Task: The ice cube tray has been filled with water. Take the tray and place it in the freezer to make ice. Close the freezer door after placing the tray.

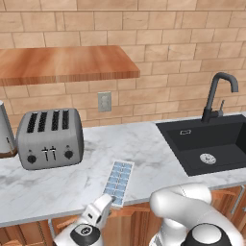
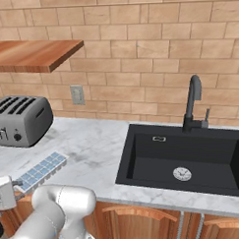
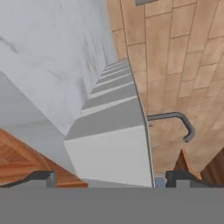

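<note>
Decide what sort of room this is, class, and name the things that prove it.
A kitchen, rendered rather than real: a marble counter carries a four-slot toaster and an ice cube tray, beside a black sink with a dark tap.

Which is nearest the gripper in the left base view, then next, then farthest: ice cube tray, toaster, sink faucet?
From the gripper:
1. Ice cube tray, right at the fingertips on the counter's front edge.
2. Toaster, back and to the left.
3. Sink faucet, far right by the wall.

The ice cube tray lies on the counter at its front edge, between toaster and sink.
</note>
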Controlling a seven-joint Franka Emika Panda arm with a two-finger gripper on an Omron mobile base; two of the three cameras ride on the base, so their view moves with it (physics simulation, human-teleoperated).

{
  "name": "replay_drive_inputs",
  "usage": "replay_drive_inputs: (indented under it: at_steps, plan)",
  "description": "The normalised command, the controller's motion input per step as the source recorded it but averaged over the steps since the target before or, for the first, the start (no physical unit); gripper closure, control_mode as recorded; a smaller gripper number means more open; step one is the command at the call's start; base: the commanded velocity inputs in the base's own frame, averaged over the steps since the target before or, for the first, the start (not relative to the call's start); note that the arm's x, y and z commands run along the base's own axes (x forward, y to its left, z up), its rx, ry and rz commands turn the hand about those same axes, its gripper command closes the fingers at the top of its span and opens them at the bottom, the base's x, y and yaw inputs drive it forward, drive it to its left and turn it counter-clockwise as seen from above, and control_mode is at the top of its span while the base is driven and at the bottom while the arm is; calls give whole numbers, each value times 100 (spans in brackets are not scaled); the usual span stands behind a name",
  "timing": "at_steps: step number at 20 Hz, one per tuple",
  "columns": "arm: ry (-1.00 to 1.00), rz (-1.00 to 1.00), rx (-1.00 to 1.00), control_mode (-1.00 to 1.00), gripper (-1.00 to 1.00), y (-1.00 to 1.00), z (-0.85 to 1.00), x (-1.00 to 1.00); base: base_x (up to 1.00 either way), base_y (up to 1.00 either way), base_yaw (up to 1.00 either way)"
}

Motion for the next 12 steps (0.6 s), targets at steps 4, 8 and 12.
replay_drive_inputs:
  at_steps: [4, 8, 12]
  plan:
    - [-2, 30, 0, -100, -100, -5, -2, 0, 0, 0, 0]
    - [-3, 28, 0, -100, -100, -15, -4, 0, 0, 0, 0]
    - [-1, 13, 0, -100, -100, -32, 0, 0, 0, 0, 0]
